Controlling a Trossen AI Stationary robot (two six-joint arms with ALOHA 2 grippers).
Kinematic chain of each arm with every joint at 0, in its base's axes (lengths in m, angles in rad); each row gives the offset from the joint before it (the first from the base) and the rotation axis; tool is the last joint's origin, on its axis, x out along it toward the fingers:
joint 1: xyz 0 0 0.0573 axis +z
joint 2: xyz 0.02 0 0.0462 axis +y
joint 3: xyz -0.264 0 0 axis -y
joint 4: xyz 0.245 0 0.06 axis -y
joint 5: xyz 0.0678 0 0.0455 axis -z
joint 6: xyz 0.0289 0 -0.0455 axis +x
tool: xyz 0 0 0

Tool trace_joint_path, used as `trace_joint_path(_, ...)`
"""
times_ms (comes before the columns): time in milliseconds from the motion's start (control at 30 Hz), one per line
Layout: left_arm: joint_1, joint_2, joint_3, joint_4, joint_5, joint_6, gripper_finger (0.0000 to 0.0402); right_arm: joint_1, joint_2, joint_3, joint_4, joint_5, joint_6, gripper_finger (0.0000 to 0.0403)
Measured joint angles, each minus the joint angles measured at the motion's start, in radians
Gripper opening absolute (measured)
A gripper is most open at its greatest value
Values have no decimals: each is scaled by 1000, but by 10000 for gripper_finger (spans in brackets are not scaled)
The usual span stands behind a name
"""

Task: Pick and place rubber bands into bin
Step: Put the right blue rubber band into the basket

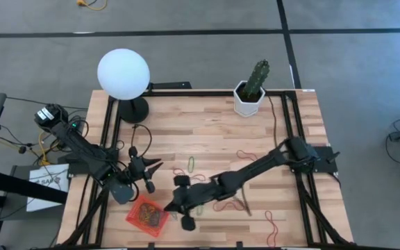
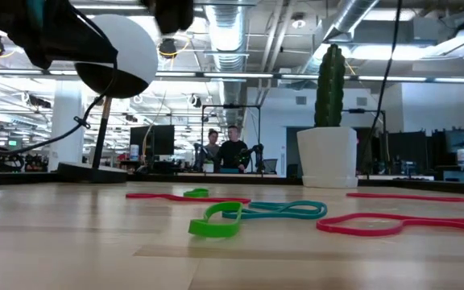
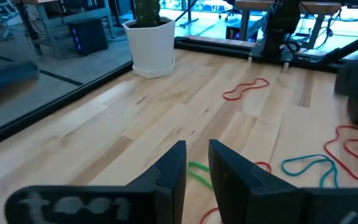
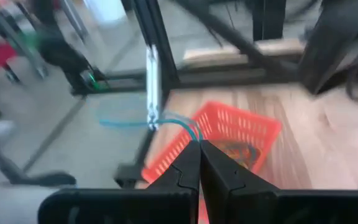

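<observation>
Right now the right gripper [image 4: 199, 144] has its two fingers pressed together on a thin blue rubber band [image 4: 166, 119]. The band hangs loose from the tips. Just past it sits the bin [image 4: 229, 134], a little orange basket at the front left part of the counter [image 1: 221, 132]. Some bands already lie inside it. From above, the right gripper [image 1: 179, 205] is next to the bin [image 1: 146, 216], not yet over the middle.

What could go wrong? The band is floppy and only a small bit is pinched. If the gripper lets go too soon, the band could land on the rim or slide off the counter edge, which is close by. It could also stick to a finger and not drop.

The left gripper [image 1: 146, 169] waits just behind the bin. Its fingers [image 3: 173, 168] stand a little apart with nothing between them. It is near enough that the two arms might bump.

Farther out, more bands wait on the light wood boards: a green band [image 2: 213, 220], a teal band [image 2: 284, 210] and a red band [image 2: 393, 223]. At the back stand a cactus in a white pot [image 1: 250, 97] and a round white lamp [image 1: 123, 73]. Beyond the counter is a big office room with grey floor, ceiling pipes and two people [image 2: 224, 149] far away.
</observation>
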State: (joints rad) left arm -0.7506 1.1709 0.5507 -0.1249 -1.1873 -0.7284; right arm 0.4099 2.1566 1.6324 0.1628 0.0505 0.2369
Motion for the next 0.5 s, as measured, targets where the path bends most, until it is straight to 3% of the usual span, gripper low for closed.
trace_joint_path(233, 0, 0, 0, 1, 0, 0, 59, -3, 188, 219, -67, -1, -37, 0)
trace_joint_path(500, 0, 0, 0, 1, 14, -9, 59, -25, 311, 376, -75, 0, -30, 0)
